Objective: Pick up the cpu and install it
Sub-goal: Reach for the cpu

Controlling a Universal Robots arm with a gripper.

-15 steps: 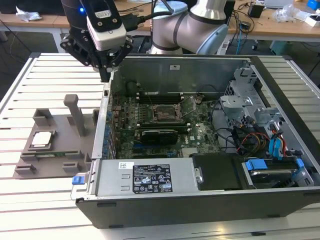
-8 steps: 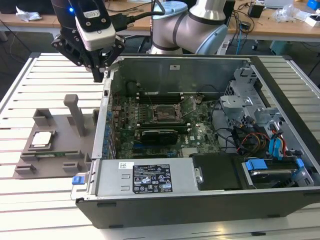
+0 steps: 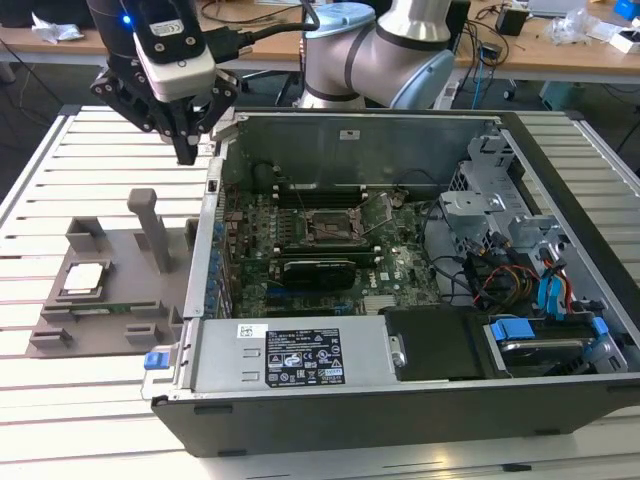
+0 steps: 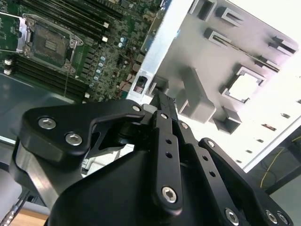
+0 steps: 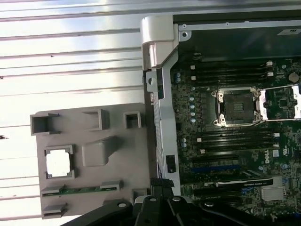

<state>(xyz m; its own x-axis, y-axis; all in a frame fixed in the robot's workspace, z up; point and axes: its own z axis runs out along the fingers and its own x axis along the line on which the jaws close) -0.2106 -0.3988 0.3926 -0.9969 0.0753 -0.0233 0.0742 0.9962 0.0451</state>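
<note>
While the cpu (image 3: 82, 278) lies in its square nest on the grey fixture plate (image 3: 120, 255), at the exterior view's left on the slatted worktop (image 3: 30, 180), the pick-up step is judged not yet begun. Right of it an upright post (image 3: 150, 225) rises from the plate. Above and beyond the post hangs the claw (image 3: 187, 152), pressed together and empty, well apart from the cpu. Judgement: a grasp calls for a spread claw set square over the cpu, clear of post and nest walls. Further right, the case wall (image 3: 207, 240) presents a hard edge; the open socket (image 3: 328, 228) has free room above.
</note>
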